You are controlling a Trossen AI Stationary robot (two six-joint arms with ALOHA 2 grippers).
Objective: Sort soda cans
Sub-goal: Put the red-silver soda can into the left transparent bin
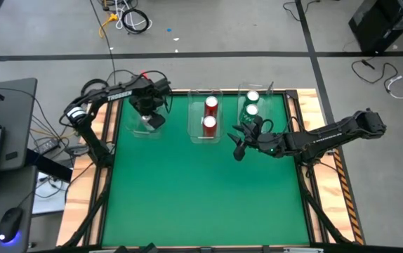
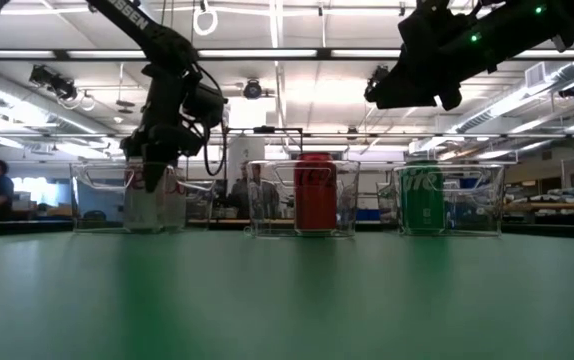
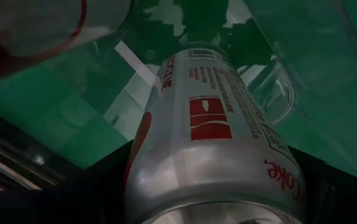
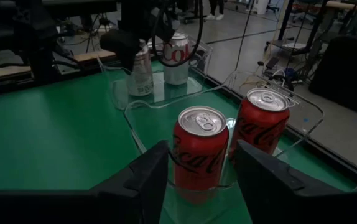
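Three clear bins are lined along the table's (image 1: 201,190) far edge. Two red cans (image 1: 210,105) are seen in the middle bin (image 1: 193,116), two green cans (image 1: 251,102) in the right bin (image 1: 242,91), two silver cans (image 4: 140,73) in the left bin (image 1: 135,128). A silver can is between the open jaws of the left gripper (image 1: 147,117) inside that bin; the right gripper (image 1: 242,140) is held open above the table.

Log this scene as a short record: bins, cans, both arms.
left bin: two silver cans
middle bin: two red cans
right bin: two green cans
left gripper: jaws open around a silver can, inside the left bin
right gripper: jaws open, empty, above the table by the right bin's front
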